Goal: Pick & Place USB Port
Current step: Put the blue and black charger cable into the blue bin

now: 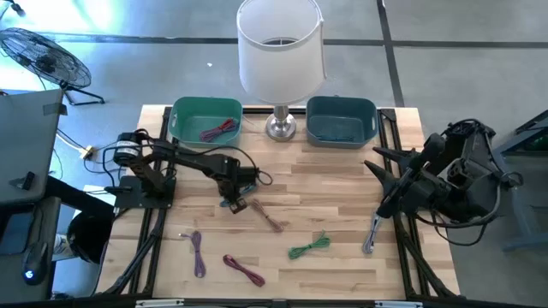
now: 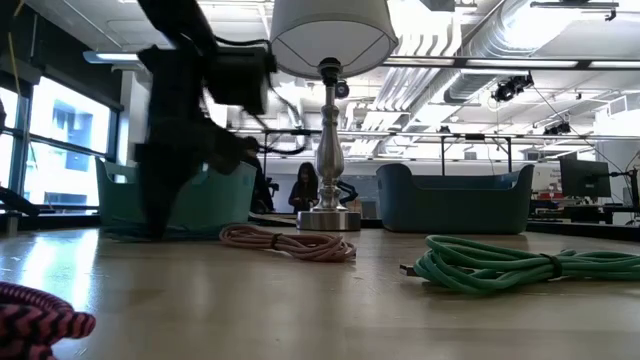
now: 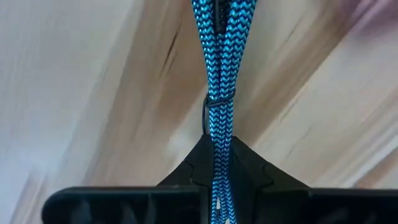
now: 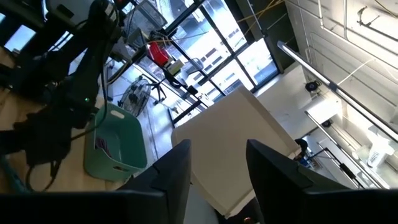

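Blue braided cable (image 3: 217,93) between left fingers (image 3: 249,168)

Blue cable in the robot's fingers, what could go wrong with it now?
The left gripper pinches the blue cable only at its bundled middle, so it might slip out. The loose ends could snag the pink cable lying close by. Swinging towards the green bin, the arm could bump the lamp.

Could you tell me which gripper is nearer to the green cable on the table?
Left. The right gripper hangs raised well away from the green cable, on the table's right; the left gripper, holding a blue cable, sits closer.
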Motion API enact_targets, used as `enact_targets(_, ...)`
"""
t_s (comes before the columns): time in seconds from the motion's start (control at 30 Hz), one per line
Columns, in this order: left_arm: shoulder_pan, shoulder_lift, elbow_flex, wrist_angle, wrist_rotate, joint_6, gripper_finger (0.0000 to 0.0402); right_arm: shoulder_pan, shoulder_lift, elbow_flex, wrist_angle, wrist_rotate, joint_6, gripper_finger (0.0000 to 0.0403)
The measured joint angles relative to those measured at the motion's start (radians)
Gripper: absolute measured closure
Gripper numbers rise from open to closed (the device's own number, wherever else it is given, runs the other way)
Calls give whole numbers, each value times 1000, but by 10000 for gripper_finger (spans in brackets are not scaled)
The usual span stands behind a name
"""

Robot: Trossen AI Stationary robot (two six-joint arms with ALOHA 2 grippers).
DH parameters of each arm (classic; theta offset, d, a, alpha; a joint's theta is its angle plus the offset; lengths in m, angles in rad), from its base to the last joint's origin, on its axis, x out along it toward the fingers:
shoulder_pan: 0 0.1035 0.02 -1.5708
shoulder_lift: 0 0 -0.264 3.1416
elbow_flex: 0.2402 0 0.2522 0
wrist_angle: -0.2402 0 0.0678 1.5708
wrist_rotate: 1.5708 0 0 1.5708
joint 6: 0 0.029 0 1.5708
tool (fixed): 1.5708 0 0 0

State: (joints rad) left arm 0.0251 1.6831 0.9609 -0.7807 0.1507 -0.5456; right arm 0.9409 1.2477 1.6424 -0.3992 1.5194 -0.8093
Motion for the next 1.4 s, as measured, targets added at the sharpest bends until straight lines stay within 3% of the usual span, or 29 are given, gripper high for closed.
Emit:
enact_targets(0.27, -100, -271, 4, 4, -91, -170, 382, 71, 0, 0, 0, 4, -2, 261)
enact_targets(0.4, -205, -422, 45, 33, -277, -265, 383, 101, 0, 0, 0, 17, 5, 261)
enact_targets(0.5, -306, -503, 99, 98, -492, -261, 383, 124, -9, 0, 0, 18, 9, 261)
enact_targets(0.63, -442, -556, 161, 280, -804, -67, 383, 143, -27, 0, 1, 17, 46, 260)
enact_targets(0.73, -495, -561, 186, 478, -904, 193, 383, 141, -41, 0, 1, -25, 86, 258)
enact_targets(0.97, -493, -561, 225, 778, -806, 632, 384, 52, -72, 0, 126, -174, 130, 214)
enact_targets(1.03, -471, -561, 238, 824, -738, 710, 384, 7, -74, 0, 175, -207, 133, 198)
enact_targets(1.2, -387, -549, 247, 863, -537, 753, 384, -123, -68, 0, 187, -418, 269, 173)
enact_targets(1.4, -267, -484, 247, 958, -268, 785, 384, -269, -37, 0, 103, -734, 478, 180)
